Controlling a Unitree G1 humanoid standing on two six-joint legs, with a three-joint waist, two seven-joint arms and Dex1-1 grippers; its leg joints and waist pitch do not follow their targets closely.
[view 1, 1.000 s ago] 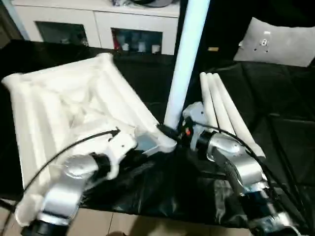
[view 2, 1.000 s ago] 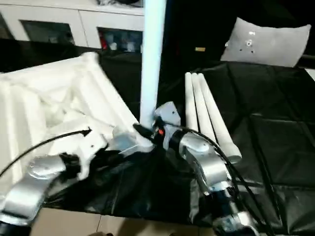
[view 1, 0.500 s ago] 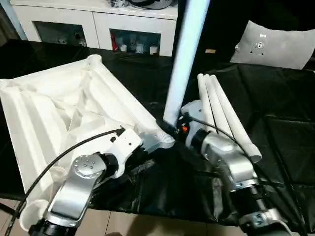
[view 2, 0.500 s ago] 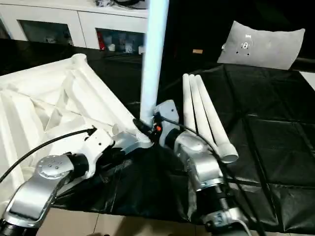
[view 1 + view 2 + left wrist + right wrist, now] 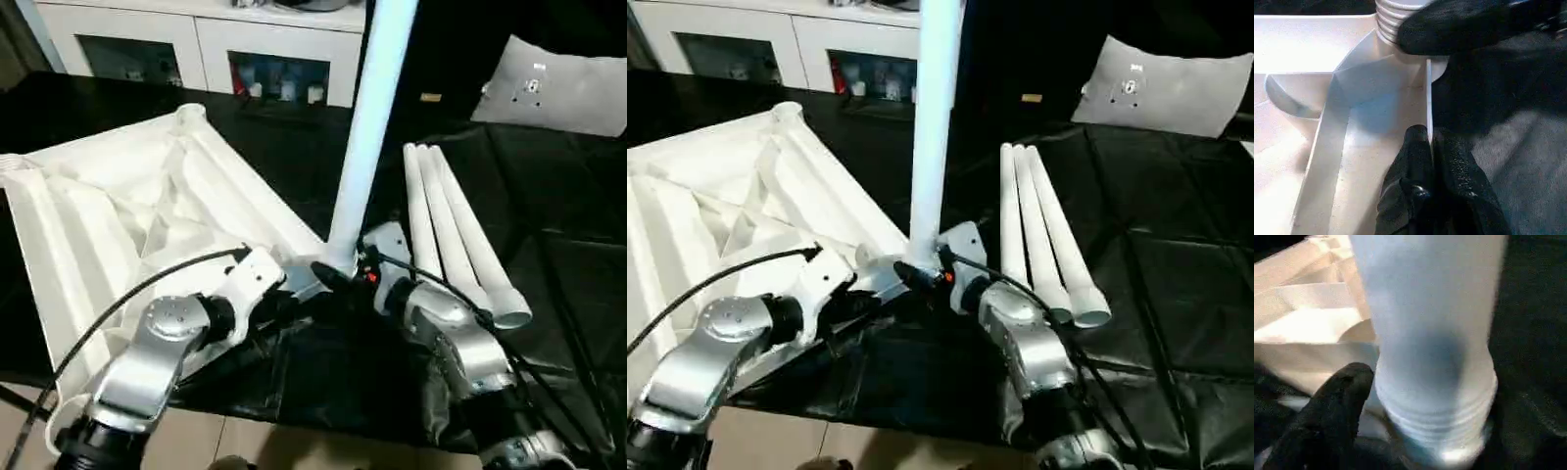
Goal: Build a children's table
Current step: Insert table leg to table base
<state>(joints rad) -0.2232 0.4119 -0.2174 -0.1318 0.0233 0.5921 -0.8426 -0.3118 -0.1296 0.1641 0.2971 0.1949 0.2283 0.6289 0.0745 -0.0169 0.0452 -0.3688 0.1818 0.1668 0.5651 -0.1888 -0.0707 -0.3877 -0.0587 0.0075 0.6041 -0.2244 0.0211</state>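
Left wrist view: left tool (image 5: 1431, 147) pinches tabletop (image 5: 1312, 44) rim; right tool (image 5: 338, 277) grips leg (image 5: 370, 127) at its corner socket, could cross-thread if tilted.

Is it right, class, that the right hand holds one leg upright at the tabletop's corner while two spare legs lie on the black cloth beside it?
Not quite: three spare legs lie on the black cloth, not two, as the right eye view shows. The rest holds: the right hand holds one leg upright at the tabletop's corner.
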